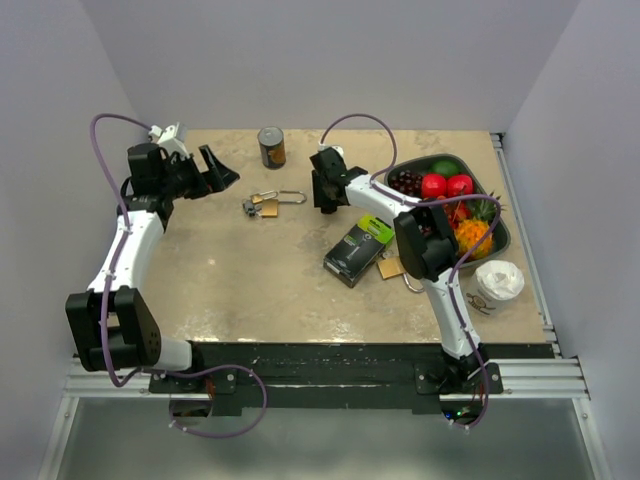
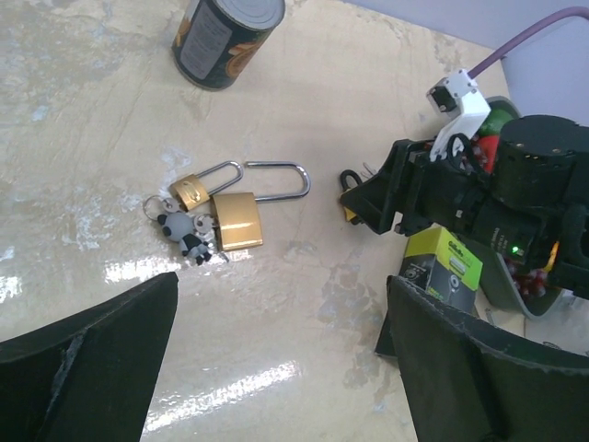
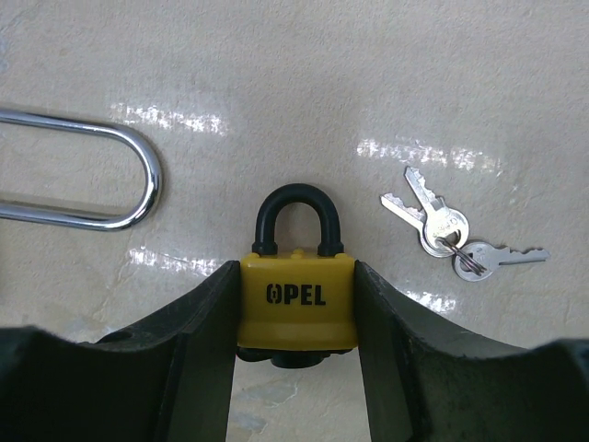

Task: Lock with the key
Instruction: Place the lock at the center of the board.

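- Left tool (image 1: 222,172): spread wide, empty, hanging above the far left of the surface (image 1: 250,290), aimed toward the middle.
- Just right of it, flat on the surface: two brass locks (image 2: 237,221) with long steel shackles pointing right, and a key ring with a grey charm (image 2: 179,228) touching them. Can (image 2: 225,37) behind, apart.
- Right tool (image 1: 324,198): clenched on the yellow padlock (image 3: 296,296), one finger against each side edge of the body, printed face toward the wrist camera. Held near the middle of the surface, just right of the brass locks; cannot tell whether it touches down.
- Step in hand, as a judgement: padlock gripped and presented, key not yet picked up.
- Next move, likely: the right tool opening and letting go of the padlock. Using a key later calls for a fine pinch on thin flat metal, and for the padlock's base turned clear of the palm.
- Padlock's long axis: along the fingers. Black shackle (image 3: 296,216) leading, pointing away from the wrist, both legs seated in the body. Keyhole end back toward the palm, hidden.
- Small keys (image 3: 446,235): three on one ring, flat, near the padlock's right in the wrist view, not touching it. Probably the matching set, though unconfirmed.
- Farther right: green-and-black box (image 1: 358,250), then fruit bowl (image 1: 503,240).
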Robot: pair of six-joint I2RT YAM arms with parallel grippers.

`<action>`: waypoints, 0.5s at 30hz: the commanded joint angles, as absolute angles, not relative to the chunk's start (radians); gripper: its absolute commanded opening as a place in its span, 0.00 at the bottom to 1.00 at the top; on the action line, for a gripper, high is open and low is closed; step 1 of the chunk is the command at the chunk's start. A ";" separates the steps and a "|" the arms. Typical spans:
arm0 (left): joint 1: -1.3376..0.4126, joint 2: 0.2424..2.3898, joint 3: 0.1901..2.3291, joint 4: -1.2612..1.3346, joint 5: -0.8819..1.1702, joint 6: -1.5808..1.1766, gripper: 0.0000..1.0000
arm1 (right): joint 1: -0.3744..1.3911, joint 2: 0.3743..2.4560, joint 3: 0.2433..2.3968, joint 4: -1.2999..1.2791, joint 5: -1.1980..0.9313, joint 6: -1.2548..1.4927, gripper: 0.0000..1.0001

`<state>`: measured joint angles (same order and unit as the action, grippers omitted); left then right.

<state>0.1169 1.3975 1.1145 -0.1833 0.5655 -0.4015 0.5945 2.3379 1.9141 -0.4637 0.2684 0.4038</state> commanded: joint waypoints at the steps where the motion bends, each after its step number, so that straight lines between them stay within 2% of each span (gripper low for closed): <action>1: 0.123 1.433 1.141 -0.201 0.520 -0.322 0.99 | 0.594 2.338 1.973 -0.440 0.321 0.448 0.37; 4: 0.121 1.466 1.170 -0.254 0.497 -0.276 0.99 | 0.592 2.333 1.967 -0.442 0.314 0.456 0.60; 8: 0.115 1.519 1.227 -0.294 0.445 -0.178 0.99 | 0.592 2.327 1.963 -0.445 0.305 0.457 0.67; 15: 0.025 1.646 1.302 -0.310 0.388 0.049 0.99 | 0.594 2.298 1.983 -0.414 0.259 0.436 0.74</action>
